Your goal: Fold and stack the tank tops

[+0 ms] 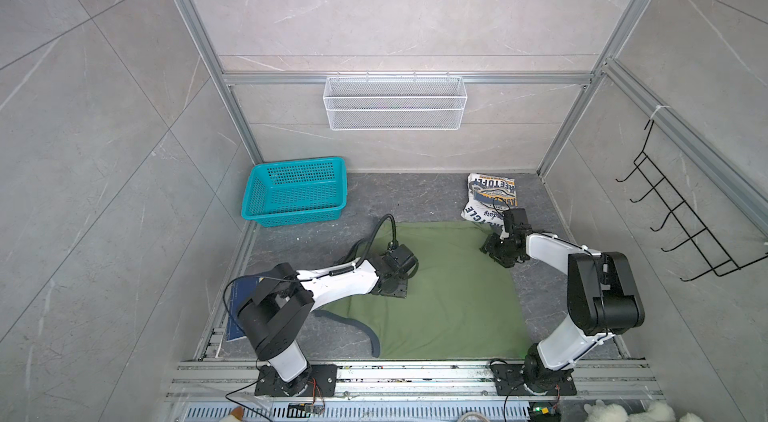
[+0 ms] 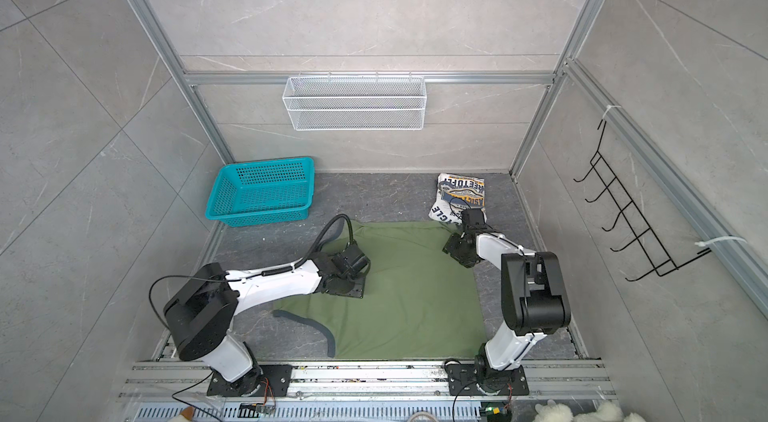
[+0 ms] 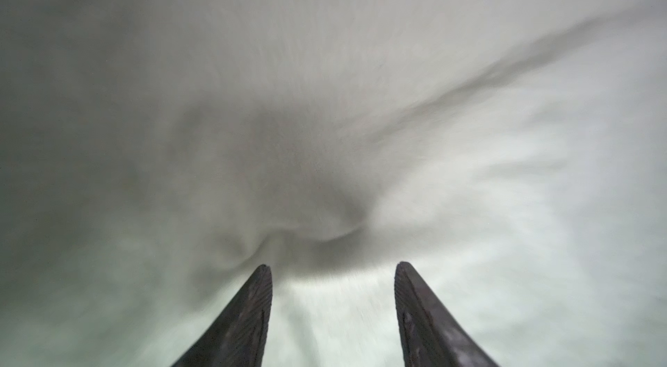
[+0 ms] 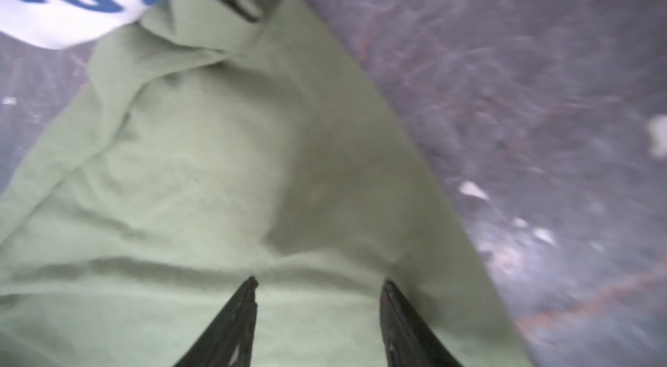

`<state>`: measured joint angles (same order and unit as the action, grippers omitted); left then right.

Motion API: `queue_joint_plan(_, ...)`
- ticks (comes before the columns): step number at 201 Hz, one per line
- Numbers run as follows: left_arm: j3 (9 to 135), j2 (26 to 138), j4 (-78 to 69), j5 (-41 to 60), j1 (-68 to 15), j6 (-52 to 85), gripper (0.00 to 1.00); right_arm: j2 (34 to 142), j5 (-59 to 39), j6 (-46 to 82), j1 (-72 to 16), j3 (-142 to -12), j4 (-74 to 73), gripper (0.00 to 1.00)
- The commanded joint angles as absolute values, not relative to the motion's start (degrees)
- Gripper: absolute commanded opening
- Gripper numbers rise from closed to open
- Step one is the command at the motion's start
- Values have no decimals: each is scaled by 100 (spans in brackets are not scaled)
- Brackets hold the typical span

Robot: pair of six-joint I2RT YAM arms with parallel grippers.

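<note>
Over the spread olive tank top [image 1: 449, 295], the left tool [image 3: 332, 267] and right tool [image 4: 319, 280] are hovering, jaws apart and empty, likely readying a fold; the folded white tank top [image 1: 490, 195] is waiting at upper right for stacking.

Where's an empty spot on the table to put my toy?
The biggest bare patch is at the back, between the teal basket and the folded white tank top. A thinner strip runs between the olive green tank top and the right wall. The middle is crowded: that top lies spread there under the left claw and right claw.
</note>
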<state>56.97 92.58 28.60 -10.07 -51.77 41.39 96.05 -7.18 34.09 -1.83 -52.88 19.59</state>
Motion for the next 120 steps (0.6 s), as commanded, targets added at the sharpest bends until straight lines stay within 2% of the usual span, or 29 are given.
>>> queue_joint_plan(1,5718,8480,3091,-1434,-4818,4170,58,9284,-607,3132,-175,-5483,2415,58)
queue_joint_plan(52,5510,8132,3397,-1277,-3924,3983,58,9245,-1251,3235,-996,-5324,2282,57)
queue_joint_plan(99,4636,6473,4874,-2148,-3753,4995,57,8439,-1087,3073,-1229,-4827,2526,58)
queue_joint_plan(120,4039,5824,4431,-1503,-3132,4697,57,8524,-971,2863,-1223,-4890,2643,58)
